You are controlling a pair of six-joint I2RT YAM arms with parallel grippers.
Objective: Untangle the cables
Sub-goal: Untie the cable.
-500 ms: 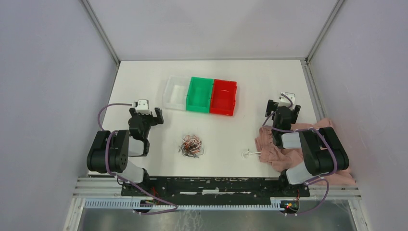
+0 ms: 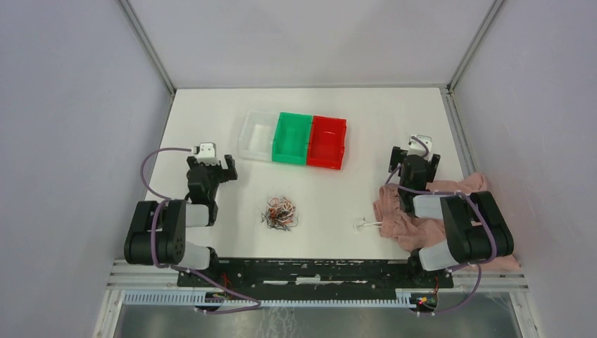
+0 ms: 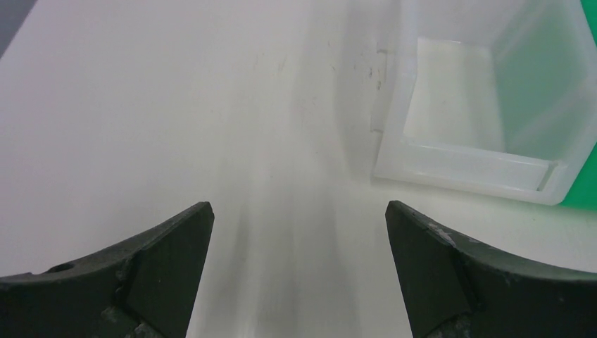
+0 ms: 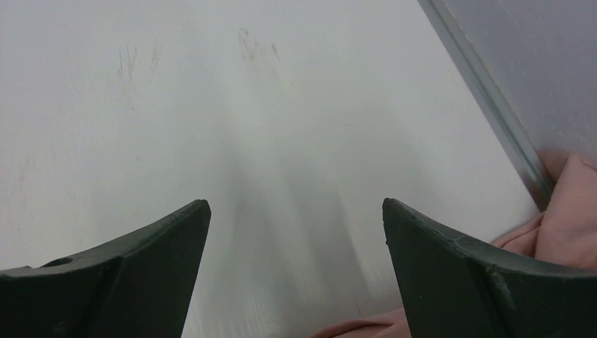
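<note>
Orange-black-white cables tangled, untouched | left fingers wide, empty | right fingers wide, empty, beside pink cloth

Strands of the cables indistinct, too small; pink cloth partly beneath right arm.

My left arm of chunky black rounded links, its matching right arm, pale grey sleeves between joints, thin purple hoses looping alongside, small white wrist camera blocks, dark curved scuffed gripper fingers
</note>
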